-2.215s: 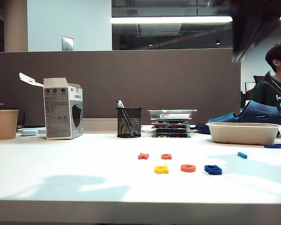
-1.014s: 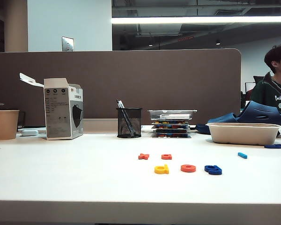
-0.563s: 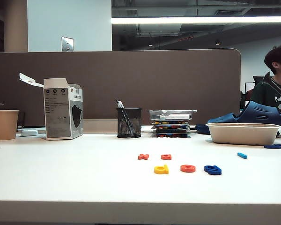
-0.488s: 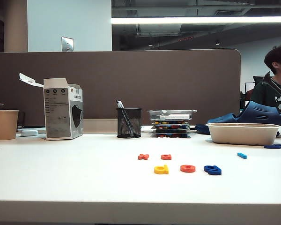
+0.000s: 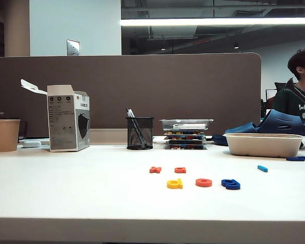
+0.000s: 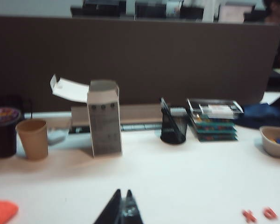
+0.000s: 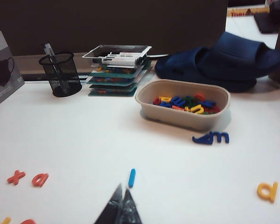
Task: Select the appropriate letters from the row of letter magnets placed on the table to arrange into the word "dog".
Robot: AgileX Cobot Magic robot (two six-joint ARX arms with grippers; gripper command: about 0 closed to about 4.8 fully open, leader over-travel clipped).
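On the white table [image 5: 66, 193] a yellow "d" [image 5: 175, 183], an orange-red "o" [image 5: 204, 182] and a dark blue "g" [image 5: 231, 184] lie side by side in a front row. Behind them are an orange-red x-shaped letter [image 5: 155, 170] and another orange-red letter [image 5: 180, 170]. A small light blue bar [image 5: 263, 168] lies apart to the right. Neither gripper shows in the exterior view. My left gripper [image 6: 122, 192] is shut and empty, above bare table well away from the letters. My right gripper [image 7: 122, 189] is shut and empty, high above the table.
At the back stand a paper cup [image 5: 6, 134], an open mask box [image 5: 68, 124], a mesh pen holder [image 5: 140, 132], stacked trays [image 5: 186, 133] and a beige tray [image 5: 263, 145] of spare letters. A blue letter [image 7: 211, 138] and a yellow one [image 7: 268, 191] lie loose on the right, near blue slippers [image 7: 224, 60].
The dark arm at the upper right and the shadows on the table are gone from the exterior view. The letters have not moved.
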